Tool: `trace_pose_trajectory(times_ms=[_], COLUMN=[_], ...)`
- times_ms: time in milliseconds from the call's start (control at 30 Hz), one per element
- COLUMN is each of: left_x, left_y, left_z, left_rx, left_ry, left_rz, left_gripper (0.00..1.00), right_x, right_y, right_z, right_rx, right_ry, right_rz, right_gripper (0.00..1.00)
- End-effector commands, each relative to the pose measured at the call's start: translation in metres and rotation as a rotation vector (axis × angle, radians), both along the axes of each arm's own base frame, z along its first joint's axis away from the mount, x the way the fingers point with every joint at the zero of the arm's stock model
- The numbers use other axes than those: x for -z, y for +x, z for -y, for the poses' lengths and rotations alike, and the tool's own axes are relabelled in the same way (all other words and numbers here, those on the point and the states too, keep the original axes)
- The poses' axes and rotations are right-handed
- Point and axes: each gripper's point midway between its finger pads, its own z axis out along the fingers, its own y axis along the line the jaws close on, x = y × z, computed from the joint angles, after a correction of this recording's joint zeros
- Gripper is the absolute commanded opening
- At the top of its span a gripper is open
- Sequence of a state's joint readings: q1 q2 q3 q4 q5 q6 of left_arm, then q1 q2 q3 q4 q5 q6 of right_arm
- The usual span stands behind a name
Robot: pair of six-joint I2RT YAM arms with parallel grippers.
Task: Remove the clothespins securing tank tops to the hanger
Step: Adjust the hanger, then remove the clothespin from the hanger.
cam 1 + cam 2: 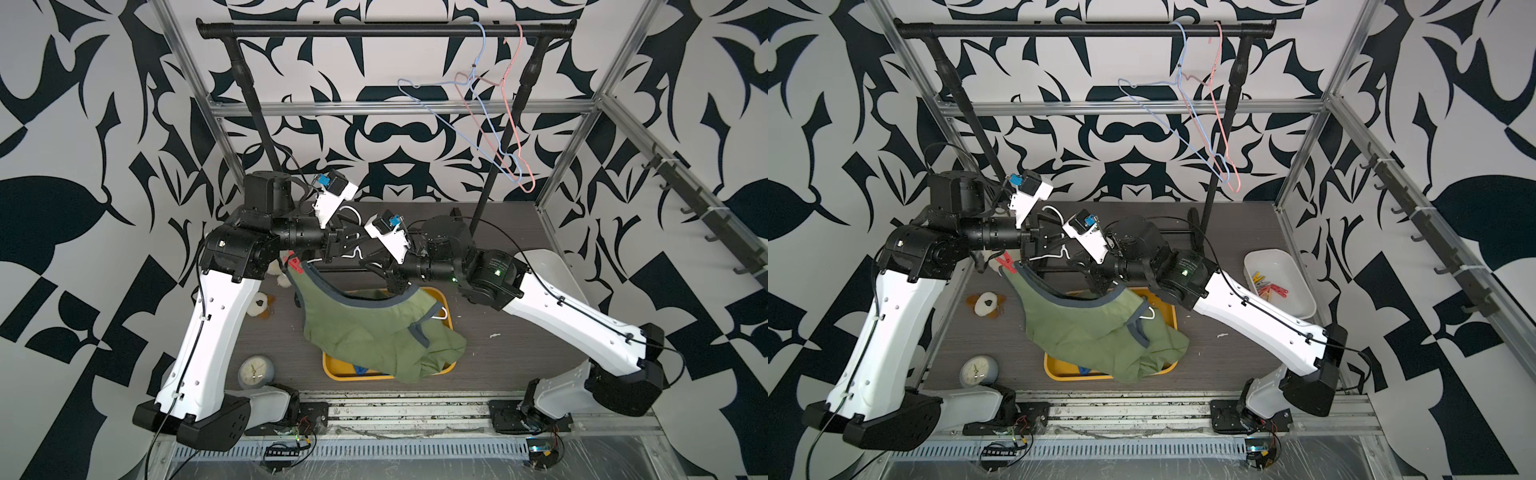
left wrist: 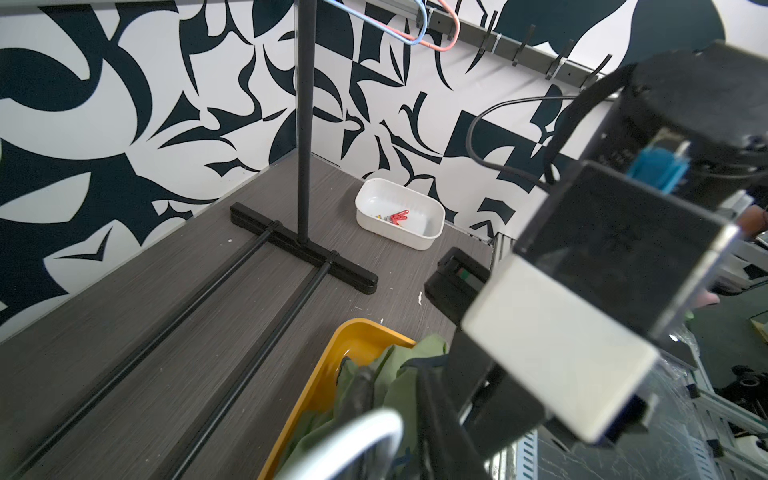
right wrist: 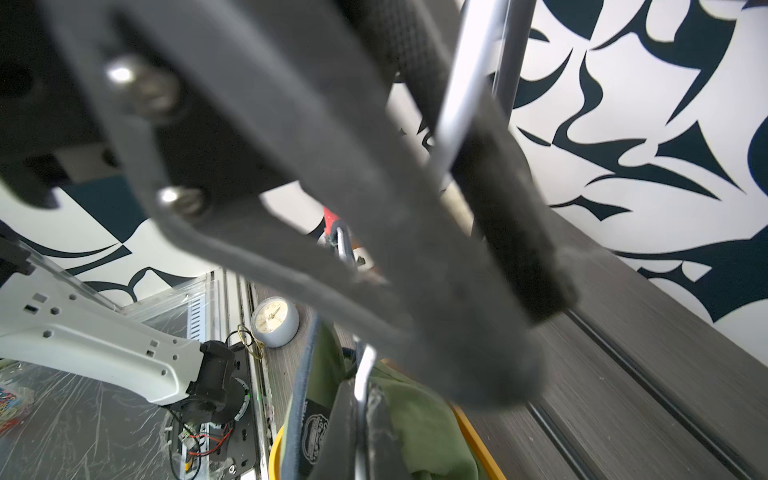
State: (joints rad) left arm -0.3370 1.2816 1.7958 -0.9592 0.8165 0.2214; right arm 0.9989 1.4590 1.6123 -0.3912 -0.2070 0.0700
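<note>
A: Pin first, quick.
B: One red clothespin (image 1: 293,264), clipped on the shoulder of the olive tank top (image 1: 365,328), at the end nearest the left arm.
A: And the top?
B: It hangs from a white hanger (image 3: 463,95). The pinned shoulder is up and the rest sags down over the yellow tray (image 1: 332,370). The hanger's other end pokes out bare at the far armhole. A bit of blue cloth (image 1: 360,369) shows under the top in the tray.
A: Right gripper?
B: The right gripper (image 1: 397,287) is at the neckline, fingers (image 3: 511,232) closed tight. The right wrist view shows the hanger wire pinched between them.
A: Left?
B: The left gripper (image 1: 349,243) is up by the hanger's hook, near the red pin. The left wrist view is too blurred there. Its fingers stand a little apart, but can't tell whether they have the hook.
A: Anything else?
B: Loose clothespins (image 1: 1268,289), red and yellow, lie in a white bin (image 1: 1273,262) on the table (image 1: 1225,361), right side, well apart from the top. A clock (image 1: 255,371) sits near the left arm's base.
</note>
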Motion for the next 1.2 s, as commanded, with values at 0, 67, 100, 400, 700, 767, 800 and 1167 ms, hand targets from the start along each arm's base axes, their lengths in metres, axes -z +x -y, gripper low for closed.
trace_pose_trajectory(times_ms=[0, 67, 100, 400, 700, 767, 800, 1167], left_x=[-0.013, -0.014, -0.015, -0.021, -0.007, -0.002, 0.0, 0.012], left_y=[-0.019, -0.021, -0.023, -0.04, -0.056, -0.057, -0.059, -0.048], left_z=[-0.005, -0.008, -0.009, -0.023, -0.039, -0.043, -0.044, -0.03], left_rx=[0.022, 0.021, 0.021, 0.002, 0.003, 0.002, 0.012, 0.104], left_ry=[0.004, 0.02, 0.026, 0.107, 0.228, 0.257, 0.269, 0.257], left_rz=[0.056, 0.075, 0.085, 0.176, 0.246, 0.259, 0.262, 0.269], left_gripper=[0.32, 0.38, 0.42, 0.57, 0.57, 0.58, 0.59, 0.8], right_x=[-0.026, -0.026, -0.026, -0.024, -0.018, -0.02, -0.019, -0.032], right_y=[-0.004, -0.004, -0.004, -0.001, 0.007, 0.007, 0.005, -0.036], right_z=[0.012, 0.016, 0.018, 0.034, 0.078, 0.086, 0.09, 0.129], right_rx=[0.009, 0.018, 0.022, 0.061, 0.103, 0.101, 0.094, 0.026], right_ry=[0.056, 0.056, 0.053, 0.031, 0.026, 0.029, 0.024, -0.009], right_rz=[0.084, 0.099, 0.104, 0.137, 0.133, 0.131, 0.134, 0.221], right_gripper=[0.0, 0.0, 0.0, 0.0, 0.0, 0.0, 0.0, 0.0])
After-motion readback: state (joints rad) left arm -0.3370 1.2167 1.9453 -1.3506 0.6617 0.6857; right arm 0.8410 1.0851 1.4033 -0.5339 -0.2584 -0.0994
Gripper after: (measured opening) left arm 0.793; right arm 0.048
